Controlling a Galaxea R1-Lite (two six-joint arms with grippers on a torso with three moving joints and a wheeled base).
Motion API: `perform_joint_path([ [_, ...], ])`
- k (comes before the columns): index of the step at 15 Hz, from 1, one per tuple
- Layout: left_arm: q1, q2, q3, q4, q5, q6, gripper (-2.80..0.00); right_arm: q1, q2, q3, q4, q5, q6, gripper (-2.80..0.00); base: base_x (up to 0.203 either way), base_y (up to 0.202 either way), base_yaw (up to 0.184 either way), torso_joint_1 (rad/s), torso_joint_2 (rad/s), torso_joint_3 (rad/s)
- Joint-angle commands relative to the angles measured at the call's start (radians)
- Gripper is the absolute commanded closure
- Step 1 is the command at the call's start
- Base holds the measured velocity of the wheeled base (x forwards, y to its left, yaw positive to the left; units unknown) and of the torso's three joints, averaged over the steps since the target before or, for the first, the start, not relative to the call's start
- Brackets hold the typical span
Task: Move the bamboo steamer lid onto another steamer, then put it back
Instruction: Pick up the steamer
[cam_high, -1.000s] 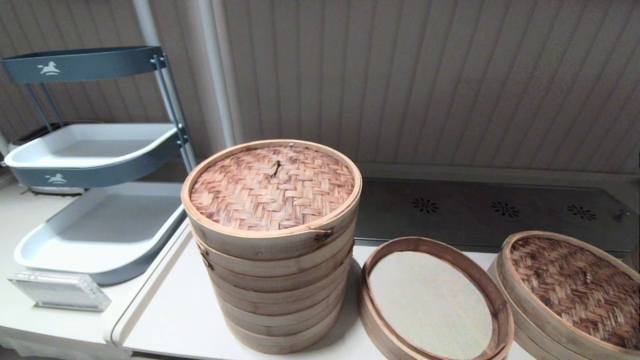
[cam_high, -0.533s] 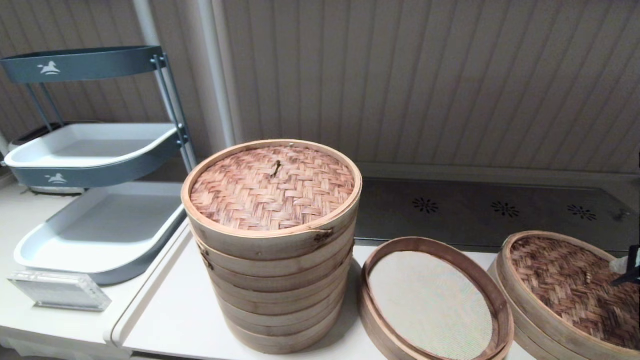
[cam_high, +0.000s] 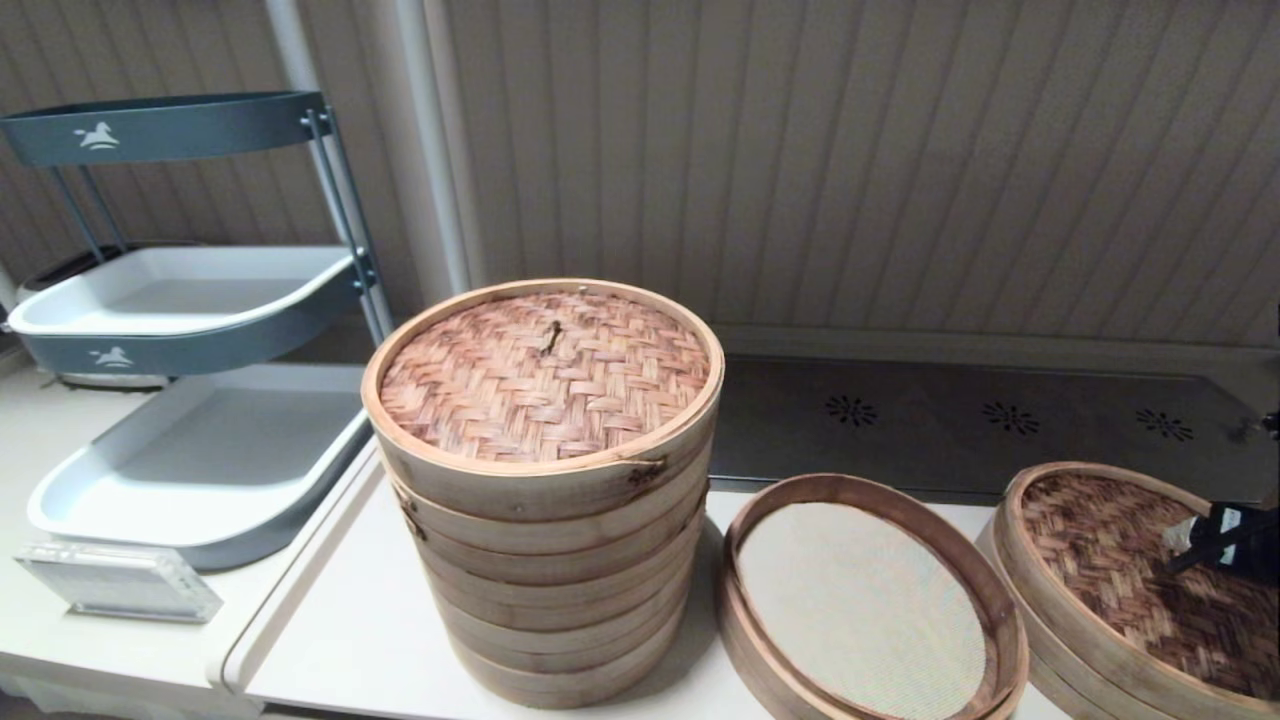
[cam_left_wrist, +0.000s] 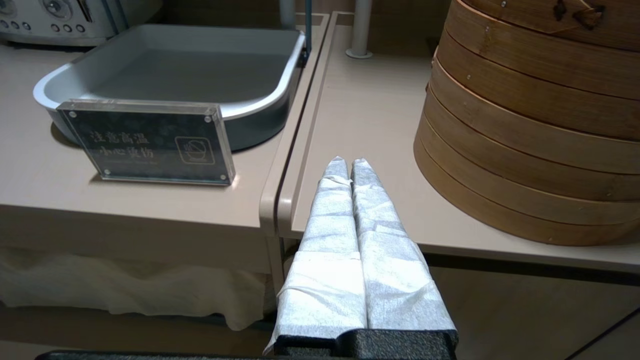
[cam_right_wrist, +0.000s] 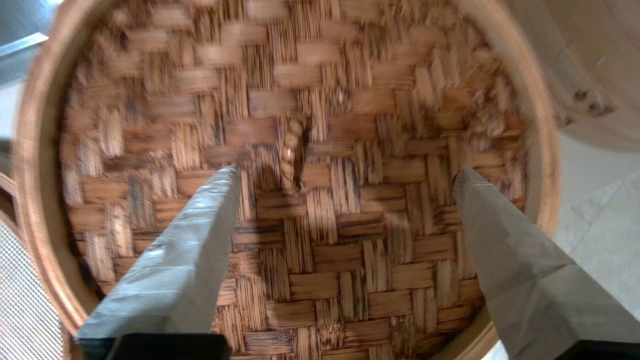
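Observation:
The bamboo steamer lid (cam_high: 1110, 570), dark brown herringbone weave in a pale band, lies on a steamer at the table's right end. My right gripper (cam_high: 1187, 545) hangs over its right part, open. In the right wrist view the lid (cam_right_wrist: 320, 250) fills the picture, and my right gripper (cam_right_wrist: 345, 175) has its taped fingers wide apart just above the weave, with the centre knot (cam_right_wrist: 290, 150) close to one fingertip. The low steamer (cam_high: 850, 483) with a cream cloth liner stands uncovered to the lid's left. My left gripper (cam_left_wrist: 345, 162) is shut and empty, parked at the table's front edge.
A tall stack of pale steamer tiers (cam_high: 545, 480) with a reddish-tan lid stands left of the low steamer. A grey tiered tray rack (cam_high: 190, 300) and an acrylic sign (cam_high: 115, 580) occupy the left table. A dark vented metal panel (cam_high: 1000, 415) runs along the back.
My right gripper has come in from the right edge of the head view and moved left over the dark lid. Nothing else has moved.

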Motion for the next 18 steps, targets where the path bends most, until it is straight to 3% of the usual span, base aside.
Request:
perform_joint_path([
  [1, 0.000, 0.001, 0.003, 0.000, 0.000, -0.001, 0.00, 0.000, 0.027, 0.002, -0.003, -0.001, 0.001, -2.80, 0.000, 0.000, 0.000, 0.000, 0.00, 0.000],
  [6, 0.000, 0.001, 0.003, 0.000, 0.000, -0.001, 0.00, 0.004, 0.081, 0.018, -0.042, 0.002, 0.040, -2.80, 0.000, 0.000, 0.000, 0.000, 0.00, 0.000],
  [11, 0.000, 0.001, 0.003, 0.000, 0.000, 0.001, 0.00, 0.010, 0.152, 0.043, -0.173, 0.000, 0.039, -2.80, 0.000, 0.000, 0.000, 0.000, 0.00, 0.000],
  [16, 0.000, 0.001, 0.003, 0.000, 0.000, 0.001, 0.00, 0.009, 0.162, 0.049, -0.183, 0.004, 0.041, -2.80, 0.000, 0.000, 0.000, 0.000, 0.00, 0.000],
  [17, 0.000, 0.001, 0.003, 0.000, 0.000, 0.001, 0.00, 0.010, 0.163, 0.051, -0.184, 0.004, 0.041, -2.42, 0.000, 0.000, 0.000, 0.000, 0.00, 0.000],
  [18, 0.000, 0.001, 0.003, 0.000, -0.001, 0.004, 0.00, 0.012, 0.163, 0.055, -0.184, 0.004, 0.041, 0.00, 0.000, 0.000, 0.000, 0.000, 0.00, 0.000],
])
